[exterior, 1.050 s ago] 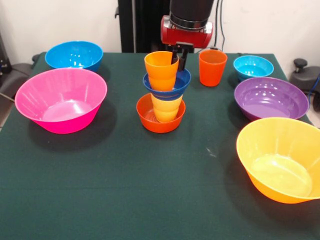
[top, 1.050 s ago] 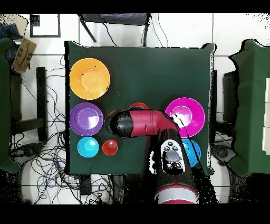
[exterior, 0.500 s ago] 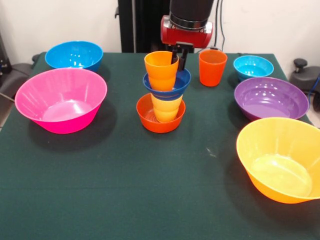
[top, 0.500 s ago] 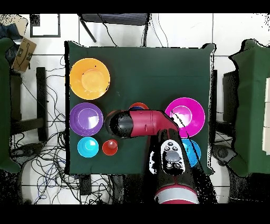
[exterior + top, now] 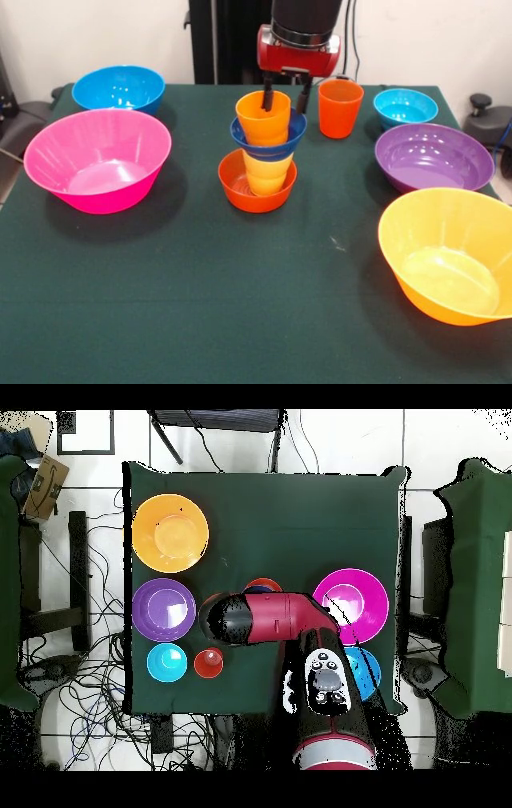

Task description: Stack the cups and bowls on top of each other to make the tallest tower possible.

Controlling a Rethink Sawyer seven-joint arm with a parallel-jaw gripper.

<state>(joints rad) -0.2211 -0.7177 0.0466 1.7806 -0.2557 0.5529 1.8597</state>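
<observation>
Front view: gripper (image 5: 285, 92), jaws spread, hangs behind the light orange cup (image 5: 263, 117), the red-orange cup (image 5: 340, 108) standing at its 3 o'clock.

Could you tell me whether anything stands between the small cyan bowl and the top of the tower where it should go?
Yes, the tool hangs at the tower's top, fingers spread, one inside the light orange cup and one outside. The red-orange cup also stands on the table between the cyan bowl and the tower.

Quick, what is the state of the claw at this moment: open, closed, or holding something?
Claw: open, one finger inside the light orange plastic cup at the top of the tower, the other finger outside; it holds nothing.
</observation>
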